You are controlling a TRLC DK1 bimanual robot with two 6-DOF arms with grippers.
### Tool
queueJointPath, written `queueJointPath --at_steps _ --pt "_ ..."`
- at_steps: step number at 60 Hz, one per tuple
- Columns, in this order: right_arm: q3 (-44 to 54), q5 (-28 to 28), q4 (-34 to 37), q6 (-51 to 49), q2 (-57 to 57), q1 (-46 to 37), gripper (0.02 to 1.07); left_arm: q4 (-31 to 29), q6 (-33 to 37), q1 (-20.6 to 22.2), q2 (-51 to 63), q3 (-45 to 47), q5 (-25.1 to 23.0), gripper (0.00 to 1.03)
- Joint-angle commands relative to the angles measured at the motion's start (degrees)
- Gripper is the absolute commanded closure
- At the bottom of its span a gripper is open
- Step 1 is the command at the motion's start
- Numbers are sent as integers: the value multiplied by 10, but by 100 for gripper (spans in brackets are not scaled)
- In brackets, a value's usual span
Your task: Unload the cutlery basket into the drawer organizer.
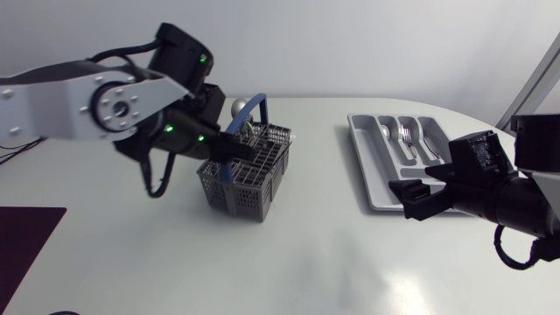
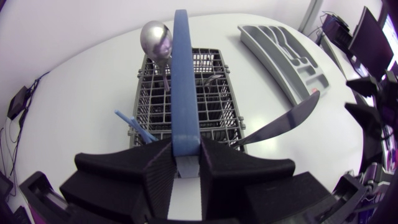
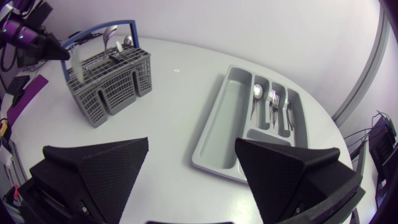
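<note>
Blue handle [image 2: 185, 74] of grey basket [image 1: 249, 179] clamped between left fingers [image 2: 155, 168]. Spoon [image 2: 155, 38] and knife [image 2: 286, 118] inside basket. Organizer [image 3: 233, 106] well right of basket. Right fingers [image 3: 99, 168] by organizer's near edge, spread wide, empty. Unloading seems midway. Next, probably: right arm crosses to basket, grasps one piece.

A white counter [image 1: 306, 254] with a rounded far edge, its smooth top catching a soft, even sheen of light. A dark mat [image 1: 26, 254] lies at its near left corner.
</note>
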State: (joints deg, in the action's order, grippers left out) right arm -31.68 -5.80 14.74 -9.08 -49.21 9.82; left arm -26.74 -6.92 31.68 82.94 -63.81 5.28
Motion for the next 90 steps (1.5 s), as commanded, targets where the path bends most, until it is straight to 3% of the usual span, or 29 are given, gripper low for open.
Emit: queueJointPath --at_steps 1,10,12,18,27,35,44,49,56,61,66,70,77,90 --pt "-9 -1 -9 -6 -6 4 7 1 21 7 -94 67 -17 86" --pt "-7 -4 -23 -6 -17 5 7 -14 45 12 -179 142 -17 82" --pt "-7 -4 -30 -6 -20 7 7 -14 52 12 -191 148 -17 73" --pt "-15 -4 -52 -3 -40 24 7 -15 70 11 -225 154 -17 31" --pt "-52 -4 -74 -2 -115 25 7 -32 80 24 -287 140 -17 18" --pt "-97 -22 -74 -2 -186 25 7 -95 99 15 -329 109 -17 19" --pt "-155 -66 -60 1 -273 25 7 -159 164 -41 -368 127 -18 20" --pt "-189 -76 -53 11 -319 33 7 -169 195 -72 -375 154 -21 33" --pt "-239 -95 -52 28 -383 43 14 -170 251 -136 -368 200 -78 51" --pt "-275 -104 -50 40 -428 54 22 -169 279 -184 -339 216 -134 70" --pt "-303 -125 -50 49 -462 64 35 -172 303 -218 -311 222 -177 72" --pt "-327 -139 -53 59 -486 72 56 -175 317 -225 -288 229 -195 74" --pt "-373 -170 -52 79 -530 81 83 -169 329 -222 -251 241 -217 77" --pt "-460 -190 -36 107 -616 112 88 -89 328 -219 -143 246 -231 79"
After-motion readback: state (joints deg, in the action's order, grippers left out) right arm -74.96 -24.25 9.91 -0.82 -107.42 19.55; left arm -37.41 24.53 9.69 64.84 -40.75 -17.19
